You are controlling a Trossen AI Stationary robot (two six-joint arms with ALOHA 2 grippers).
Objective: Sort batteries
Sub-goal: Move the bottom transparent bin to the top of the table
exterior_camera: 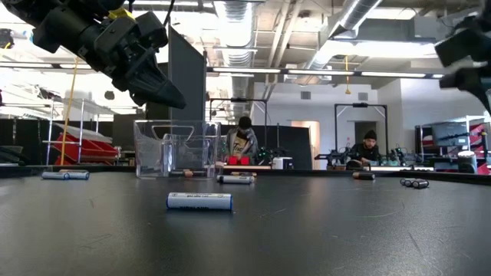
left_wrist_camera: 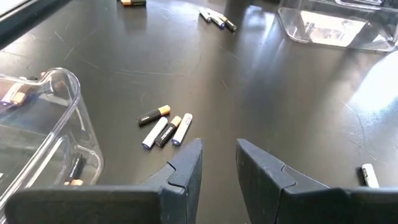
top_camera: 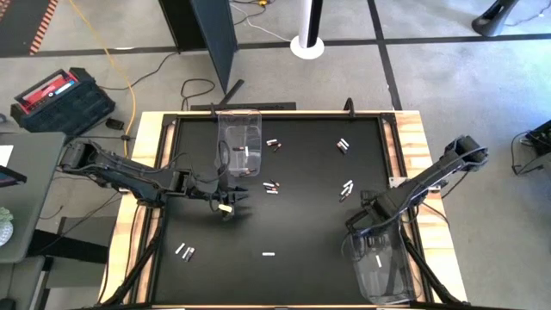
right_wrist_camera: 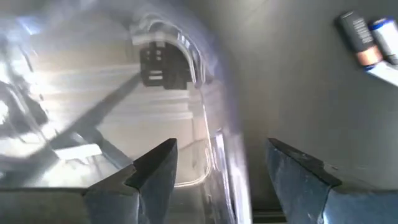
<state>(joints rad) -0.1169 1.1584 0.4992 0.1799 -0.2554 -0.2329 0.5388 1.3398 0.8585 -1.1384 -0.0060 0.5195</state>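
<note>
Batteries lie scattered on the black table: a group of four [left_wrist_camera: 165, 127] just beyond my left gripper [left_wrist_camera: 219, 158], pairs at the far side [top_camera: 272, 144] [top_camera: 343, 146], more at mid-table [top_camera: 346, 189] and near the front [top_camera: 183, 251] [top_camera: 269, 254]. My left gripper [top_camera: 228, 205] hovers open above the table with nothing between its fingers. My right gripper [right_wrist_camera: 217, 162] points down, wide open, over the rim of the near right clear bin [top_camera: 383, 267]. That bin's wall [right_wrist_camera: 208, 124] stands between the fingers, and one white battery [right_wrist_camera: 78, 151] lies inside.
A second clear bin [top_camera: 239, 142] stands at the far side, left of centre, with a few batteries in it. The table has a raised wooden frame [top_camera: 413, 138]. People sit in the room beyond the table [exterior_camera: 244, 138].
</note>
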